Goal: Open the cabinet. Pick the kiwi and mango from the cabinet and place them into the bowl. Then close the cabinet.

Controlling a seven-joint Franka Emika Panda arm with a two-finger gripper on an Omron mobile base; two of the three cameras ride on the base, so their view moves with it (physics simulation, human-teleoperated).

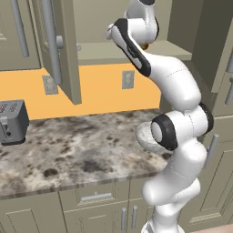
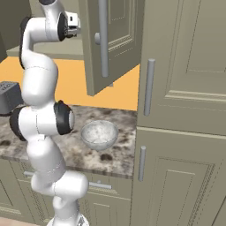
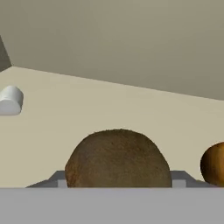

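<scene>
step: grabbing the kiwi (image 3: 117, 158) off the shelf (image 3: 109, 109) inside the cabinet (image 1: 59, 50), whose doors hang open; mango and the door-closing not yet done, I'd say

how to do it well: get a firm hold around the kiwi's middle, lift a touch, then back straight out so the hand clears the open doors before swinging down to the bowl (image 2: 99, 133)

gripper: up inside the cabinet. The kiwi sits right between the finger tips in the hand view. Looks like the jaws are partly closed onto it, but the tips are mostly hidden at the bottom edge, so I honestly can't tell if it's clamped or just close

kiwi: on the shelf, dead centre in front of the hand

mango (image 3: 214, 164): just right of the kiwi, apart from it

bowl: on the speckled surface (image 1: 68, 150) below the cabinet, near the arm
</scene>
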